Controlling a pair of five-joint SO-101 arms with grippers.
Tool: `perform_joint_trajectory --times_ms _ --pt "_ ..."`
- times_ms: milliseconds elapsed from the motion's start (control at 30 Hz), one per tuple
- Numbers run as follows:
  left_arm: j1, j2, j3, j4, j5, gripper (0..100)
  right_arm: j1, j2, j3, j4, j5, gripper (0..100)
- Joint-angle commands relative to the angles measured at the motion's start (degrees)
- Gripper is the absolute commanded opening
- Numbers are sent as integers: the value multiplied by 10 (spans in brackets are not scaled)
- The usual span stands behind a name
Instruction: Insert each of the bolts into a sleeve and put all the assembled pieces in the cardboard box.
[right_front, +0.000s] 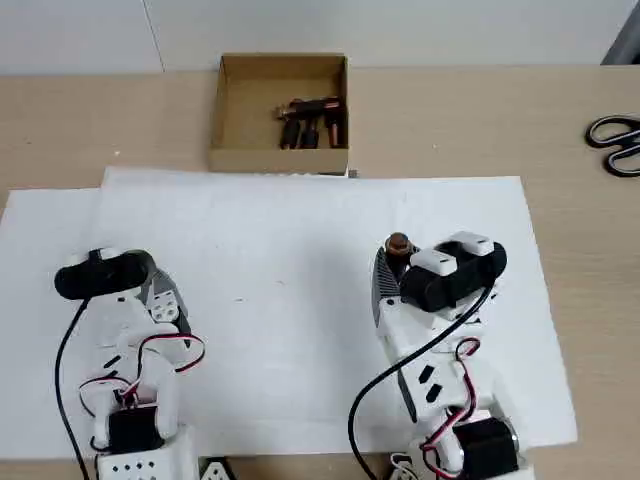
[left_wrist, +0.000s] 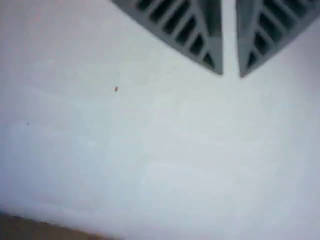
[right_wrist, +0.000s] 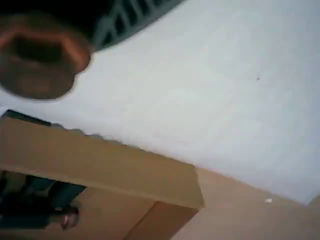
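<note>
- Left pincer (left_wrist: 231, 73): near left, pointing down at the white paper (right_front: 300, 300). Its fingers are all but together, with only a thin slit between them and nothing held.
- Box (right_front: 280, 160): far side of the bench (right_front: 100, 120), just beyond the paper's far edge and a little left of centre. Several copper-and-black pieces (right_front: 310, 122) lie in a bunch in its right half.
- Right pincer (right_front: 392, 255): right of centre over the paper, clamped on a copper piece (right_front: 398, 243) whose round end pokes out towards the box. I can't tell whether this one already has its bolt in a sleeve.
- Handling, as I'd judge it: small, stiff metal, light enough for the arm but dense for its size. It looks smooth and round, so it could twist or slip in the fingers and roll once it lands. The grip should go across the straight body, not the rounded end, and it should be let go low inside the box.
- Scissors (right_front: 615, 145): far right on the bare bench, well apart from everything else.
</note>
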Motion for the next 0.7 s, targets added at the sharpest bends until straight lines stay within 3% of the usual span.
perform_joint_trajectory --times_ms 0,400,667 --pt "25 -4 1 -20 -2 6 5 33 -20 -22 -10 3" --pt "49 -4 1 11 -2 6 6 372 -215 -160 -11 3" --pt "51 -4 1 17 -1 6 6 605 -413 -167 -9 3"
